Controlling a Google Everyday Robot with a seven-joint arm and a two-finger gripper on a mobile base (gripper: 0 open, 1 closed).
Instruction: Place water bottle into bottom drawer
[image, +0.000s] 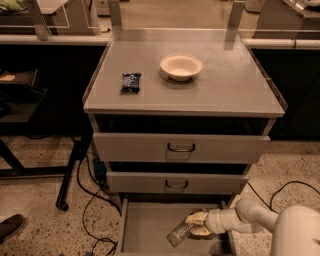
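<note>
The water bottle (179, 234) is clear plastic and lies tilted inside the open bottom drawer (145, 227), its lower end toward the drawer's front. My gripper (197, 224) reaches in from the right on a white arm and is shut on the bottle's upper end, low over the drawer floor. The bottle's cap and label are hidden by the fingers. The drawer is pulled out below the two upper drawers.
On the cabinet top sit a cream bowl (181, 66) and a dark snack packet (131, 82). The upper drawers (181, 148) are slightly open. Cables (95, 200) lie on the speckled floor at left, beside a black table leg (70, 170). A shoe (10, 227) is at bottom left.
</note>
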